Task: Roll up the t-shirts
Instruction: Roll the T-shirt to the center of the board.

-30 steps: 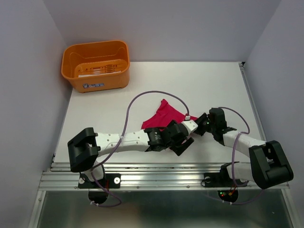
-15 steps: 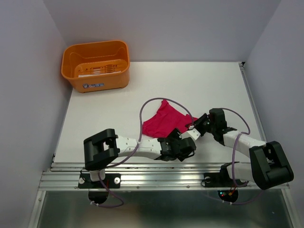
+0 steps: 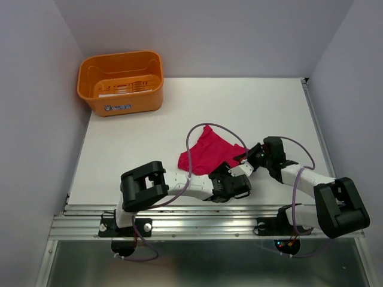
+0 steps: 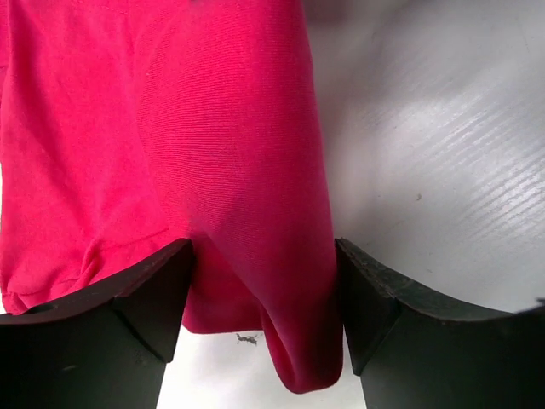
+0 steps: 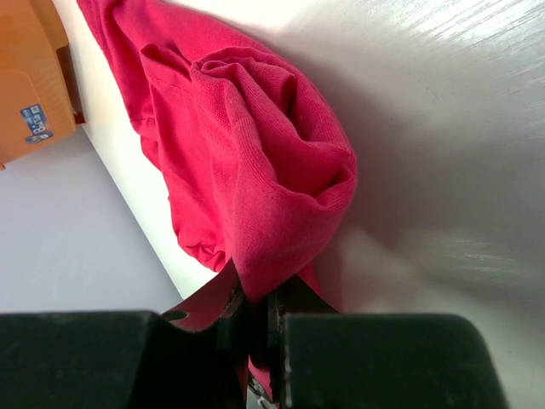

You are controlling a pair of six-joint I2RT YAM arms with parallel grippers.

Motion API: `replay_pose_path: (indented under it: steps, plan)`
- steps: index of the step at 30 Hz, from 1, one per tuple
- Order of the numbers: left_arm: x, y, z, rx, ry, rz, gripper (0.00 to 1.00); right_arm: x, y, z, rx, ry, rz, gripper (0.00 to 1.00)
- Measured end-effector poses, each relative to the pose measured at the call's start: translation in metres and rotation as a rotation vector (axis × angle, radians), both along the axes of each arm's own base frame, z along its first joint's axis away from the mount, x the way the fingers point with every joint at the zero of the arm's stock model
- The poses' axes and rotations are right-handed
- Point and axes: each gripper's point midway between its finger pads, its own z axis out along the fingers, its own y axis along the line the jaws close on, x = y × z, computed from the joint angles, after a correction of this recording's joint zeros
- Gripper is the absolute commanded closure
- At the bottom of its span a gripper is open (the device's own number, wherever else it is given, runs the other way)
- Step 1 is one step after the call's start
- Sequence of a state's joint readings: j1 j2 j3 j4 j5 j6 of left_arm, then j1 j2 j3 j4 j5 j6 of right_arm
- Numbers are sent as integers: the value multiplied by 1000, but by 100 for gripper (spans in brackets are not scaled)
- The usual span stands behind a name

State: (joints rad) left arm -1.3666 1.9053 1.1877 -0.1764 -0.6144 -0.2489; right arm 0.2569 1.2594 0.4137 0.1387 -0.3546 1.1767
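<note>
Left gripper stands with its jaws wide apart, one black finger on each side of a rounded fold of the shirt. The fold fills the gap between them and looks uncrushed, so the jaws straddle the cloth rather than pinch it. In the left wrist view the crimson fabric spreads up and to the left from that fold. Its lower edge lies on the white table, and a tiny dark speck sits on the surface just below the hem. Right gripper has its jaws pressed together on a pinch of the same shirt. In the right wrist view a thin tongue of cloth runs down between the two fingers, and above them the fabric bulges in a loose, layered bunch. In the top view the shirt lies crumpled in a rough triangle near the middle of the table, toward the near edge. Both arms reach its near right corner, the left arm low across the front of the table and the right arm from the right, and the two grippers sit just beside each other at the cloth's edge. An orange basket sits at the far left corner, well apart from the shirt.
</note>
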Motion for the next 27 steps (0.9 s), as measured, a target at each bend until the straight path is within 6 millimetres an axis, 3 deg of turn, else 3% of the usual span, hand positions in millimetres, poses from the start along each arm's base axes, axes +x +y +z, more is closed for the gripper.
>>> replay_pose_path:
  steps: [4, 9, 12, 13, 15, 16, 18, 21, 24, 27]
  plan:
    - [2, 2, 0, 13, -16, 3, 32, -1, 0, -1, 4, 5, -4, 99]
    - [6, 4, 1, 24, -35, 8, 65, -1, 0, -3, 2, 12, -5, 99]
    - [9, 4, 0, 21, -22, 1, 74, -1, 0, -4, 1, 17, -4, 99]
    - [10, 4, -2, 12, -8, -3, 83, -1, 0, -6, -1, 20, -5, 98]
    - [12, 5, -4, -2, 19, -11, 92, -2, 0, -7, -2, 26, -5, 77]
    - [14, 8, -3, -17, 45, -18, 100, -2, -1, -8, -4, 26, -3, 55]
    - [17, 11, 2, -57, 91, -26, 100, -2, -2, -8, -9, 29, -10, 31]
    - [21, 13, 14, -131, 165, -45, 100, -3, -6, -7, -43, 28, -12, 11]
    - [26, 13, 24, -202, 230, -62, 100, 4, -12, 5, -85, 5, -29, 3]
    - [23, 10, 28, -270, 315, -100, 100, 15, -20, 31, -133, -60, -63, 1]
